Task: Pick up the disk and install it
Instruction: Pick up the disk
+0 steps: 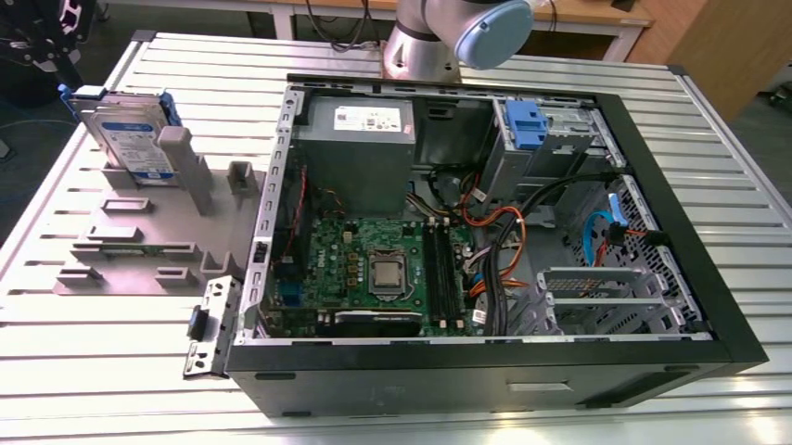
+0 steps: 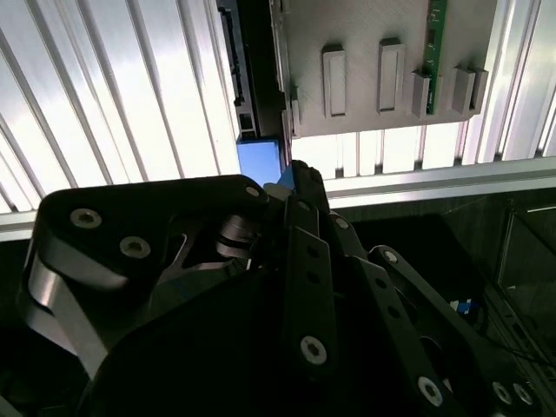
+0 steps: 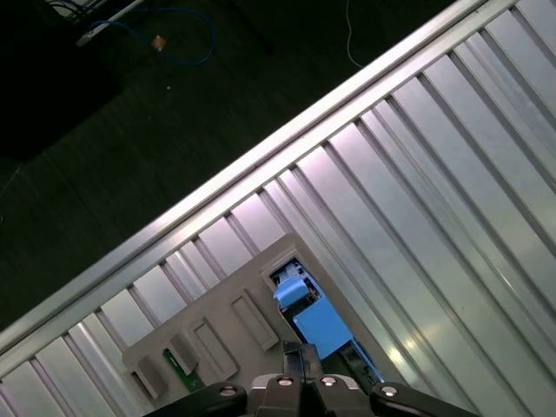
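Observation:
The disk (image 1: pixel 128 139) stands on edge in a grey holder (image 1: pixel 148 227) on the table, at the exterior view's left. It is silver with a white-and-blue label and a blue frame. In the first wrist view my gripper (image 3: pixel 300 358) hangs above the disk's blue frame (image 3: pixel 314 326), apart from it, its fingers closed together on nothing. The second wrist view has the gripper (image 2: pixel 297 178) over the blue frame (image 2: pixel 259 162) beside the holder (image 2: pixel 382 69).
An open computer case (image 1: pixel 693 278) lies on the ribbed metal table (image 1: pixel 111 371), with the motherboard, a grey power supply (image 1: pixel 359 139) and a drive bay holding a blue latch (image 1: pixel 526 125). The arm's base (image 1: pixel 433 42) stands behind the case. The table edge (image 3: pixel 261 161) lies near the holder.

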Controlling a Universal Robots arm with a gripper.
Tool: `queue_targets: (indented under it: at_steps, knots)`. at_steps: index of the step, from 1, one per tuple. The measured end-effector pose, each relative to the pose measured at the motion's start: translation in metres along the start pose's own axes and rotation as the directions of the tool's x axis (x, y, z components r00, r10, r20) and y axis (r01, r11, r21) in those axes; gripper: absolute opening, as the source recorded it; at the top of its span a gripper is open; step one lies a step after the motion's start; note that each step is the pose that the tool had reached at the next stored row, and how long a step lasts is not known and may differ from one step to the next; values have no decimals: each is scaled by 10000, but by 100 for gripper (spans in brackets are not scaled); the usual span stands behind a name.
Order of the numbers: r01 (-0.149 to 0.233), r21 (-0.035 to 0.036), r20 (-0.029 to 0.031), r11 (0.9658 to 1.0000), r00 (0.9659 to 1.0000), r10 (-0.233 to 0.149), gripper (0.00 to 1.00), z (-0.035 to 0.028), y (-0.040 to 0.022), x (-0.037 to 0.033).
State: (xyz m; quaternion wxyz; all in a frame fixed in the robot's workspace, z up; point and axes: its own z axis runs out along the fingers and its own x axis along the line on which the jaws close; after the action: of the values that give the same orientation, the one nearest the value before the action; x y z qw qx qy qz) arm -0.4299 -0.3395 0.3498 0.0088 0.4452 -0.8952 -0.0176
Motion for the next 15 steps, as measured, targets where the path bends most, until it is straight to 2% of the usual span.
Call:
queue_targets:
  at_steps: [15]
  knots:
    - [78, 0, -3, 10000, 10000, -78, 11, 0, 0, 0]
